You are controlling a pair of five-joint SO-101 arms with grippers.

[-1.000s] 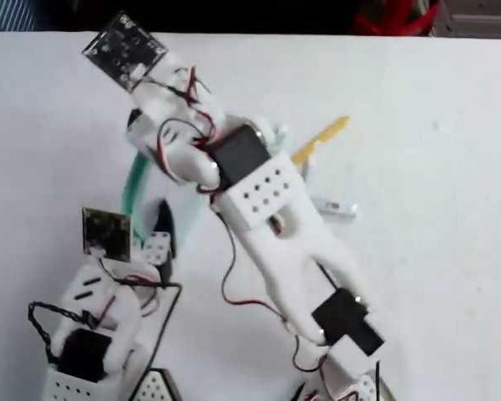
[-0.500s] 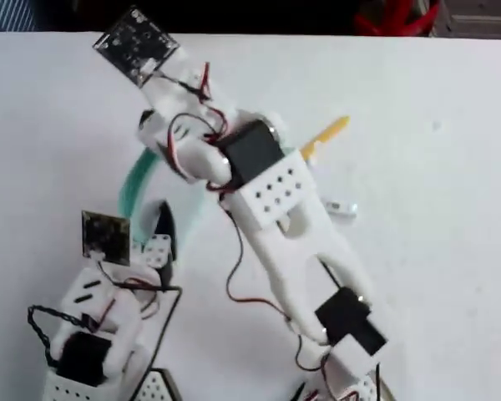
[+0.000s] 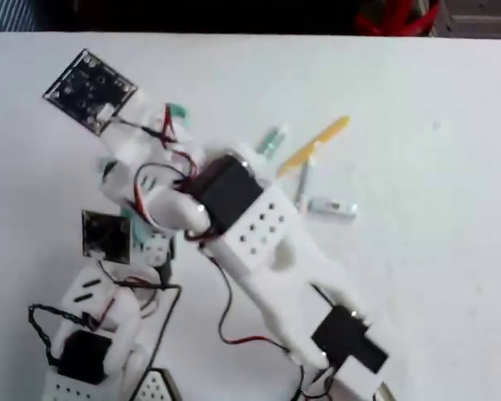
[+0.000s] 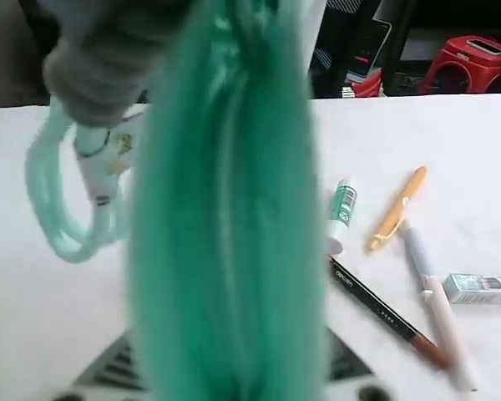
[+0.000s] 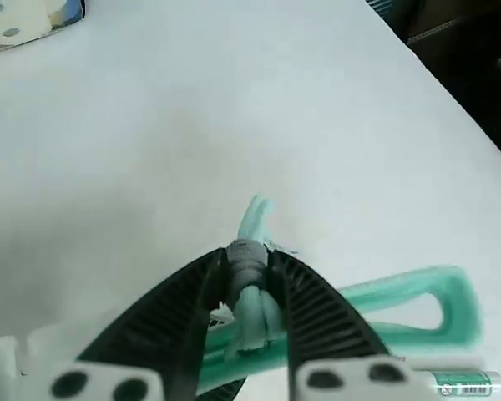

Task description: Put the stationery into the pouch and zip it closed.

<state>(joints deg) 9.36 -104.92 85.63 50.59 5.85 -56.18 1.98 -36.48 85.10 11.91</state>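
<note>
Pouch (image 4: 225,251) end pinched in right gripper (image 5: 249,259), orange pen (image 4: 397,209) nearby

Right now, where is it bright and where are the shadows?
High view: the table is evenly bright, shadows faint. Right wrist view: soft grey shading on the table near the right gripper. Left wrist view: dark room behind the pouch.

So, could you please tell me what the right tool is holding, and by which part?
The right tool holds the pouch by its grey tab, where the teal strap joins.
</note>
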